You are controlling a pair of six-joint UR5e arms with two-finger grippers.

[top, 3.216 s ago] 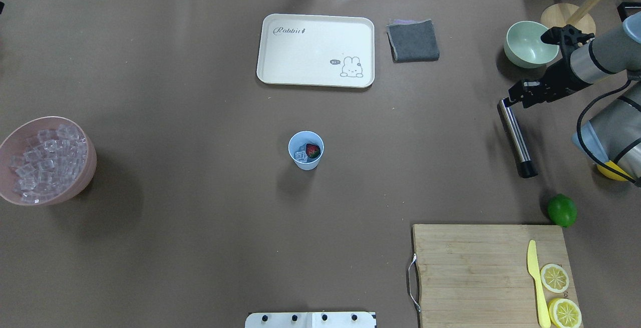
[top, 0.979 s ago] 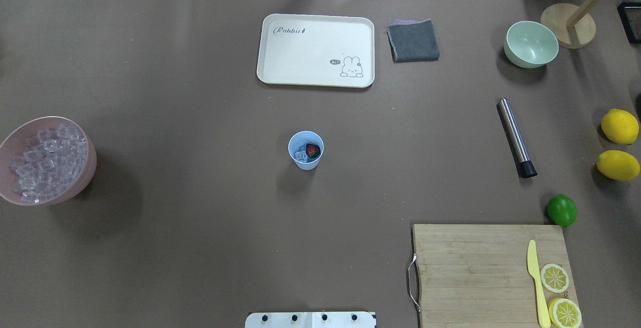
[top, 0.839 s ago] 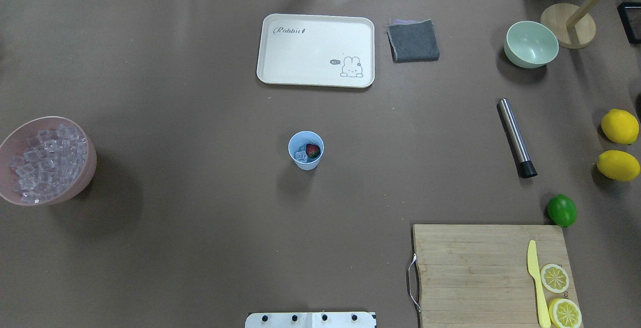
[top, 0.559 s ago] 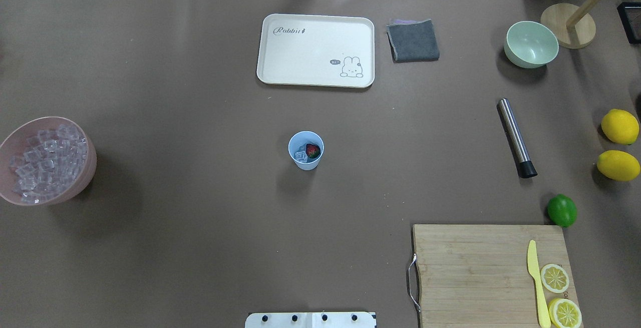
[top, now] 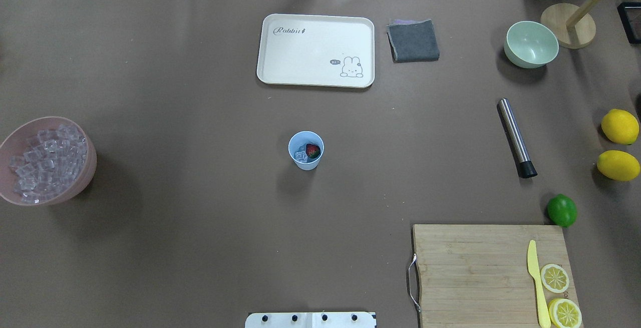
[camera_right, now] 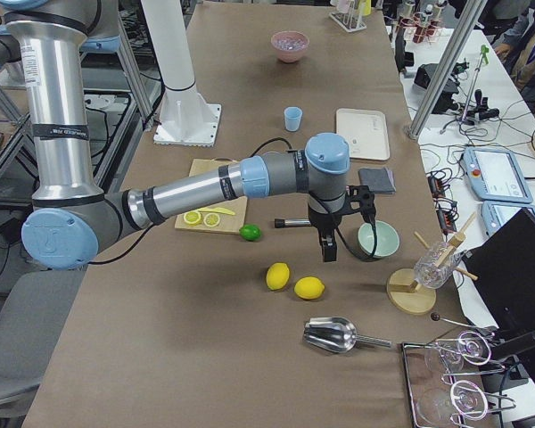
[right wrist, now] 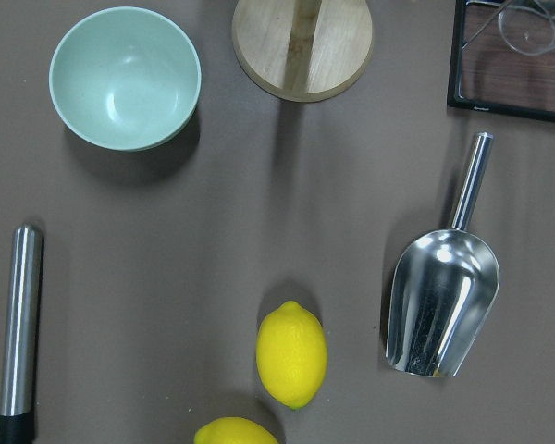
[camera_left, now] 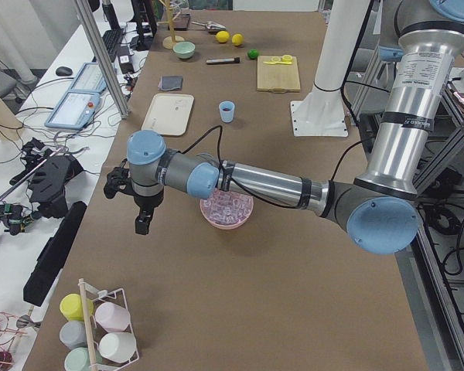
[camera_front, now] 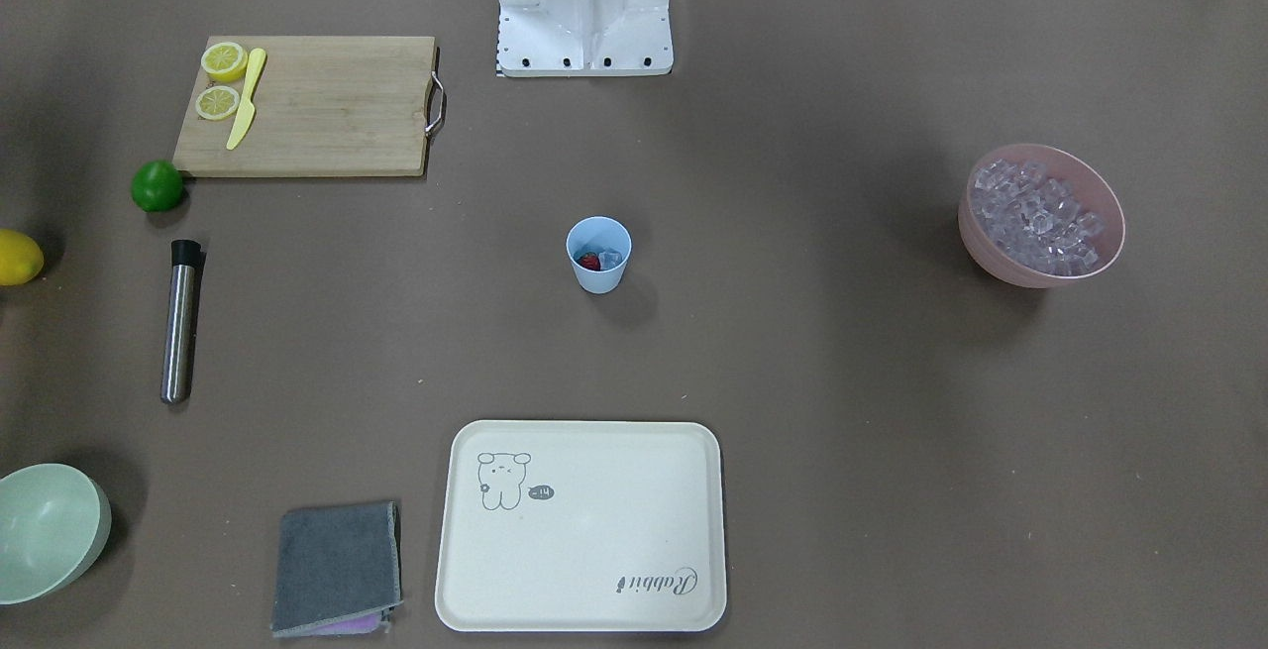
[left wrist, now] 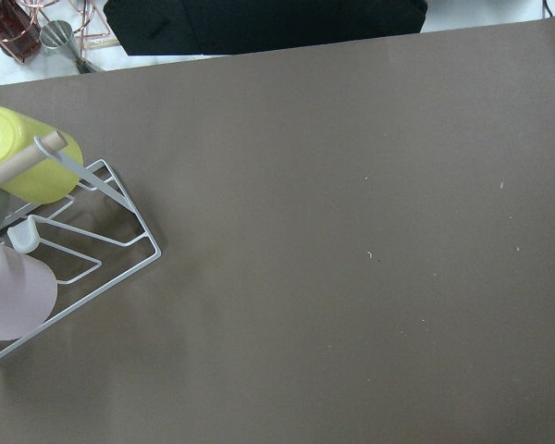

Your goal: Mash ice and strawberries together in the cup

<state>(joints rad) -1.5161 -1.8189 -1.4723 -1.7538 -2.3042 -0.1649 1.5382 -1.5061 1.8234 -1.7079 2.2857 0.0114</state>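
At the table's two ends, well apart from the work, hang both arms. The left gripper [camera_left: 141, 224] points down over bare table beyond the pink bowl [top: 91, 168] of spare cubes, and the right gripper [camera_right: 328, 251] points down between the pale green bowl [right wrist: 125, 79] and the lemons [right wrist: 291, 354]. Only the side views show them, so I cannot tell whether either stands wide or closed. Near the right gripper lies the steel muddler [top: 516, 137], flat on the table with its black end toward the lime [top: 562, 210]. Being smooth and round, it would likely roll or slip, so a firm hold across the steel shaft seems best. At the table's middle stands the cup [top: 306, 150], upright, with the strawberry [top: 313, 151] and the ice [top: 300, 155] side by side inside it. The cup looks thin and light and so apt to skid or tip under a downward press; I judge it wants steadying by its wall from the side, squeezed gently. The cubes look hard and slick, and the berry is small enough to slide aside. The overhead and front-facing views show the cup's contents but no arm. The right wrist view shows a steel scoop [right wrist: 441, 305], and the left wrist view only a wire cup rack [left wrist: 69, 250], with none of the task's things.
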